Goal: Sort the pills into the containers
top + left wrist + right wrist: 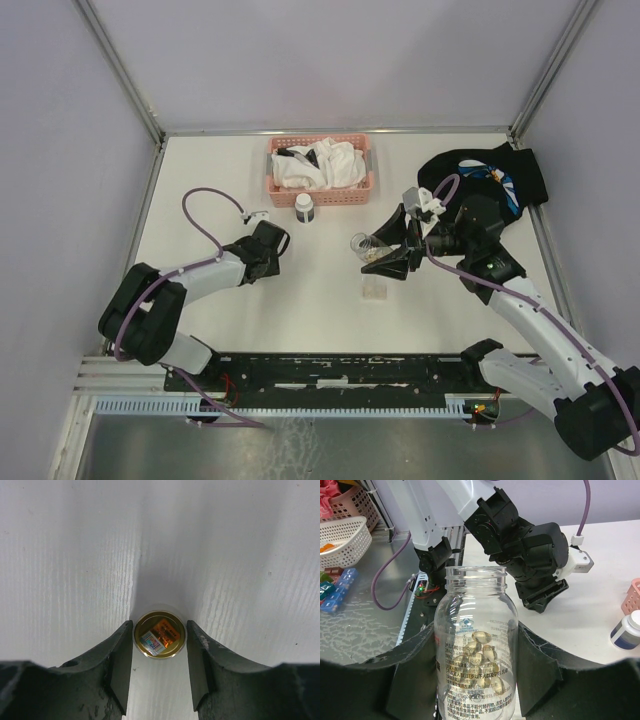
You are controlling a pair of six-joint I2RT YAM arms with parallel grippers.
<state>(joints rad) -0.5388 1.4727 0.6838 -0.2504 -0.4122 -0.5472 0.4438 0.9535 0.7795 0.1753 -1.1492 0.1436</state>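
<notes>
Tipping the clear capsule bottle (475, 605), clamped in the right gripper (476, 670), slowly over the flat clear plastic box (374, 289) avoids spills. Half-open left gripper (160, 641) flanks a round gold lid (159, 633); grip unclear.

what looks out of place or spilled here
Nothing is spilled. The bottle in the right gripper is uncapped, with capsules inside. A gold lid lies flat on the table between the fingers of the left gripper. A black cloth lies crumpled at the far right corner.
</notes>
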